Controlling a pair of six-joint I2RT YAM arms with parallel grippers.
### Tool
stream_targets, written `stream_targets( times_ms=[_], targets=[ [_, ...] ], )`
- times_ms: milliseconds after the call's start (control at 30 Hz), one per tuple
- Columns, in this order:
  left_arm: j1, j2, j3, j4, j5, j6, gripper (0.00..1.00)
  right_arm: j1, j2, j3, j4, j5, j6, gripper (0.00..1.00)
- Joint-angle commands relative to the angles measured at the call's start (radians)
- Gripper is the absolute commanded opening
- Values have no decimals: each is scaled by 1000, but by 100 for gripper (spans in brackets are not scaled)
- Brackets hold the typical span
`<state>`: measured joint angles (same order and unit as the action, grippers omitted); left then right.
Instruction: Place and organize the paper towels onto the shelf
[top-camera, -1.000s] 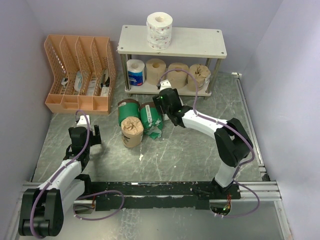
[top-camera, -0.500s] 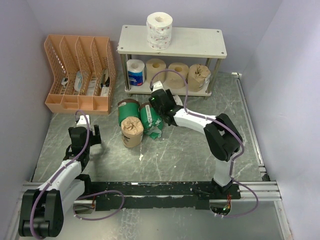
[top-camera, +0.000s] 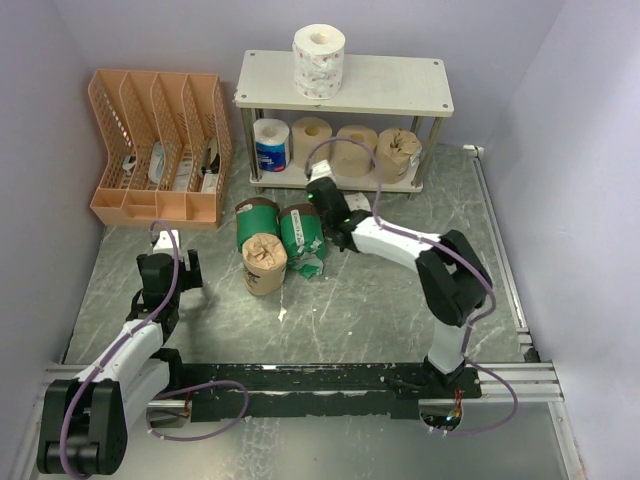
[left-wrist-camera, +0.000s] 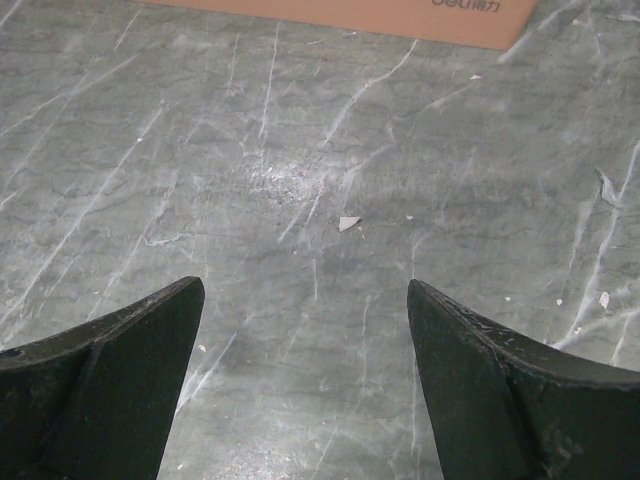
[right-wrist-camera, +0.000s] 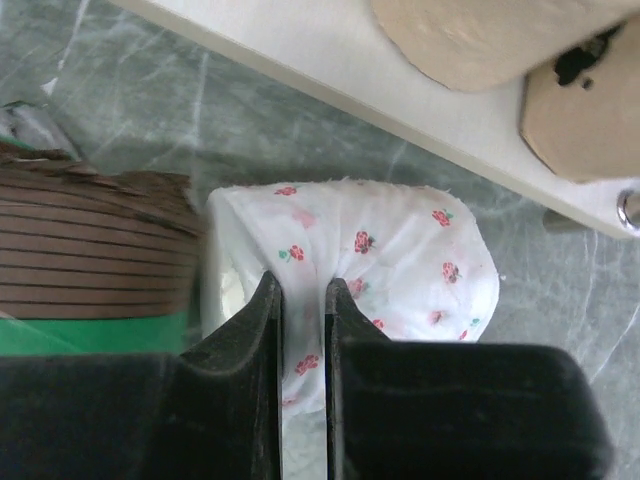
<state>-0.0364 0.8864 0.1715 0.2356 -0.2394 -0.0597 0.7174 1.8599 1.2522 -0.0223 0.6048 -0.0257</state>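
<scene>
Just in front of the shelf (top-camera: 343, 82), down on the table (top-camera: 380, 300), my right gripper (right-wrist-camera: 302, 292) is pinched shut on a fold of wrapper on a white roll (right-wrist-camera: 410, 250) printed with small red flowers. My two jaws nearly meet, with only the thin paper between them. That white roll sits on the table right beside the edge of the shelf's lower board, and on its other side it lies against a green roll (right-wrist-camera: 90, 330) with a dark striped band. From above, I see a second green roll (top-camera: 257, 222) lying beside the first, and a brown roll (top-camera: 264, 262) touching the near side of them. On the lower board four rolls stand in a row: a blue-and-white roll (top-camera: 271, 145) at the left end, then a tan roll (top-camera: 312, 140), a second tan roll (top-camera: 356, 148), and a brown-paper roll (top-camera: 398, 153) at the right end. A patterned roll (top-camera: 319, 60) stands upright on the top board, toward its left. My left gripper (left-wrist-camera: 305, 290) hangs over the table well apart from all the rolls, its jaws spread wide. Below it a small white scrap (left-wrist-camera: 348, 223) lies on the table, and the base of the orange file rack (left-wrist-camera: 400, 15) shows at the far edge of my left wrist's view.
</scene>
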Motion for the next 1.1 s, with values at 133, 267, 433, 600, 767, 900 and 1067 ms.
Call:
stream_targets(
  times_ms=[133, 267, 433, 600, 767, 900, 1067],
  targets=[
    [-2, -7, 11, 36, 13, -1, 94, -293, -284, -95, -88, -391, 312, 0],
    [-2, -9, 10, 36, 14, -1, 94, -450, -389, -176, 5, -684, 505, 0],
    [-2, -10, 10, 34, 14, 0, 94, -555, -420, -235, 123, -910, 676, 0],
    [-2, -14, 10, 31, 14, 0, 94, -611, -439, -303, 268, -1057, 837, 0],
    [-4, -12, 10, 31, 12, 0, 94, -629, -489, -284, 334, -1116, 960, 0],
    [-4, -9, 11, 33, 12, 0, 94, -633, -543, -156, 259, -1064, 980, 0],
    [-5, -5, 10, 39, 18, 7, 94, -639, -538, 30, 263, -1042, 1093, 0]
  ],
)
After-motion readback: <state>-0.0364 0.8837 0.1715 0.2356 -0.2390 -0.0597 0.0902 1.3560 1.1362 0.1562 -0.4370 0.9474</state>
